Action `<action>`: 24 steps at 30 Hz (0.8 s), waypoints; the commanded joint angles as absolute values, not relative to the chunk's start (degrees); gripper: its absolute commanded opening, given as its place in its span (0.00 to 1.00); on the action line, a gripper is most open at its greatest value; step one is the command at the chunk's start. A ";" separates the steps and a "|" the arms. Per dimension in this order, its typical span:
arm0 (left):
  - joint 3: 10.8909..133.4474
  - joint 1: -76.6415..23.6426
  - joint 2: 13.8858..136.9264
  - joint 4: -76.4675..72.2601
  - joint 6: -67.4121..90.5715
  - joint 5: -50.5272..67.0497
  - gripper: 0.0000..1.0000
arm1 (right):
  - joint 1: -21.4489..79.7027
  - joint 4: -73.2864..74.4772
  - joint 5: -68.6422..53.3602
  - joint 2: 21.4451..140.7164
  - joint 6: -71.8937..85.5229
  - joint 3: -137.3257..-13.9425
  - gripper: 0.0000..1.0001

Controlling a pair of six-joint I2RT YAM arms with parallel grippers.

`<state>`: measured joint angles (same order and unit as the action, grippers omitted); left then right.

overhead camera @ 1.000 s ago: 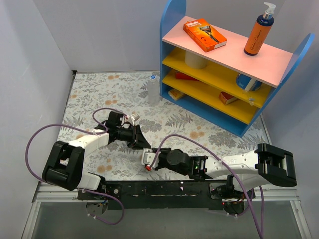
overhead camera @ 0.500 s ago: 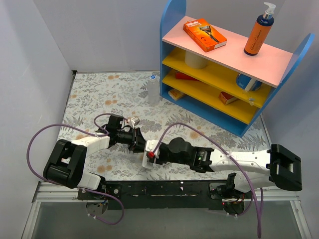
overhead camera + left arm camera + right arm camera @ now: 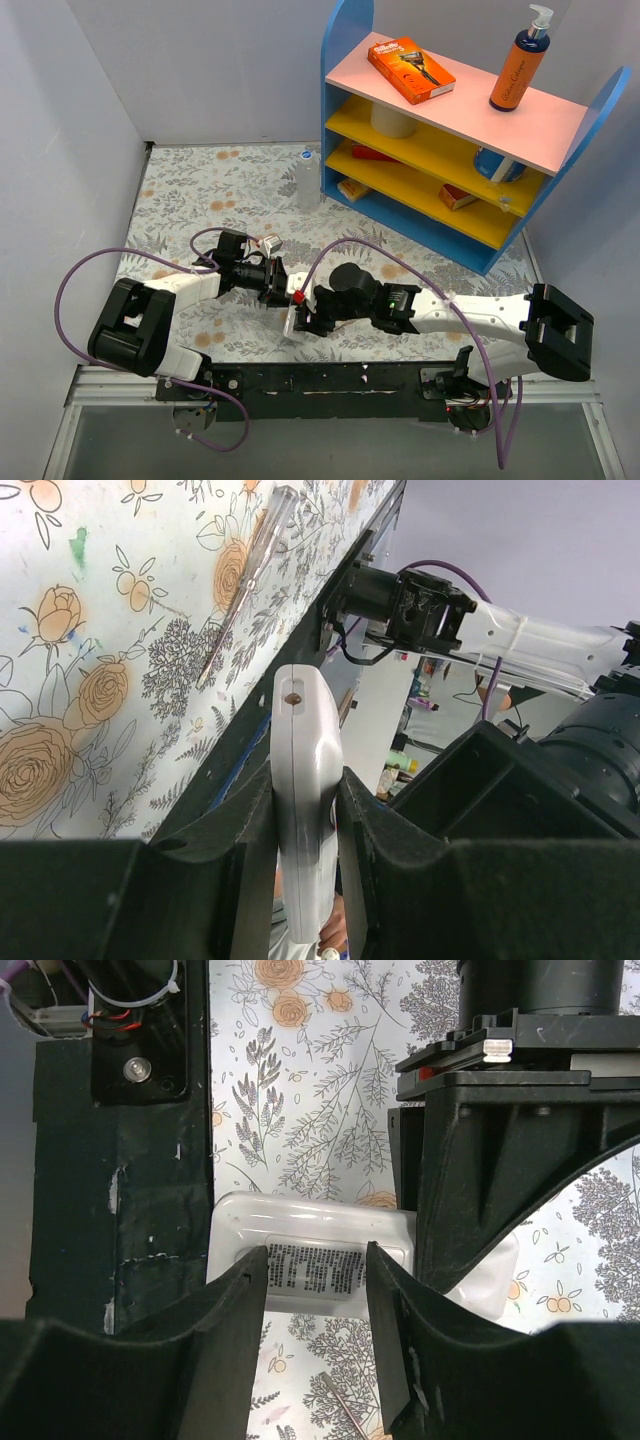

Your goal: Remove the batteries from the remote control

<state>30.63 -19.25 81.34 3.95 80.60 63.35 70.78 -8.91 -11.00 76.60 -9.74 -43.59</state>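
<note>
Over the flowery counter [image 3: 230, 190], near its front edge, the left claw [image 3: 305, 810] is squeezing the white remote [image 3: 303, 730] by its broad faces. The right claw [image 3: 312, 1260] is hanging over it with its fingers apart. If that claw pushes too hard, I think the remote is going to twist or slip out. The remote is showing a face with black print. No batteries are showing.

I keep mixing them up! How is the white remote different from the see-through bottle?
The remote control is a flat white bar pinched in the left gripper; the bottle is round, clear and blue-capped. The remote control is held near the arms' bases; the bottle stands upright, untouched, beside the shelf. Both look pale.
</note>
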 commanded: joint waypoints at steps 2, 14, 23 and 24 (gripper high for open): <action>31.38 -19.07 80.33 2.81 81.30 66.01 0.00 | 70.75 -8.17 -13.98 77.78 -7.82 -45.88 0.51; 31.38 -18.99 80.24 3.16 81.39 65.22 0.00 | 70.49 -7.47 -16.95 77.61 -6.07 -46.23 0.51; 31.29 -18.99 80.16 3.25 81.47 64.95 0.00 | 69.70 -5.63 -18.81 78.13 -5.63 -47.55 0.44; 31.29 -19.07 80.16 3.16 81.47 64.95 0.00 | 69.52 -5.45 -18.90 78.13 -5.63 -47.64 0.44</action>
<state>30.63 -19.25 81.34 4.29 80.64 63.68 69.58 -6.94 -14.92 77.43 -6.98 -45.12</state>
